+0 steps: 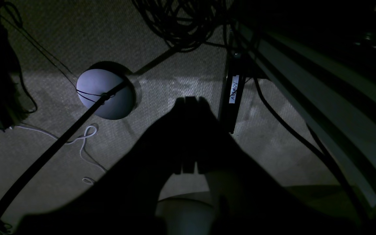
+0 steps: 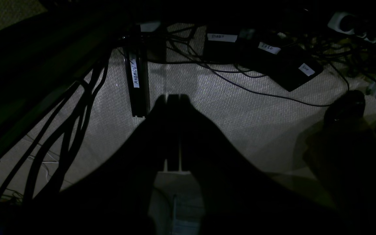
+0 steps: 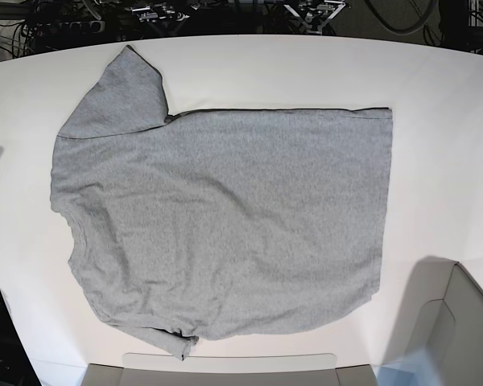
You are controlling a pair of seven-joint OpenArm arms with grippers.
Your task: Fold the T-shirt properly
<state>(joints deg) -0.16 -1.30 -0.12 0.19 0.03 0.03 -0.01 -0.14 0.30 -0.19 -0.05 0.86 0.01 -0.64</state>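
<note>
Base view shows the heather-grey cotton short-sleeved T-shirt (image 3: pixel 225 217) spread flat on the white table (image 3: pixel 435 104), while left gripper (image 1: pixel 189 101) and right gripper (image 2: pixel 173 98), jaws together, hang over the carpeted floor (image 2: pixel 240 117); its crumpled near sleeve risks folding crooked.

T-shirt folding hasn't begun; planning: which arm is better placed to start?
Probably right: the T-shirt has its spread sleeve on that side. Both the right gripper and left gripper hang shut over carpet.

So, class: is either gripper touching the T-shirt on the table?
Apart. The base view shows the T-shirt lying alone; each wrist view shows its gripper, left and right, over the floor.
</note>
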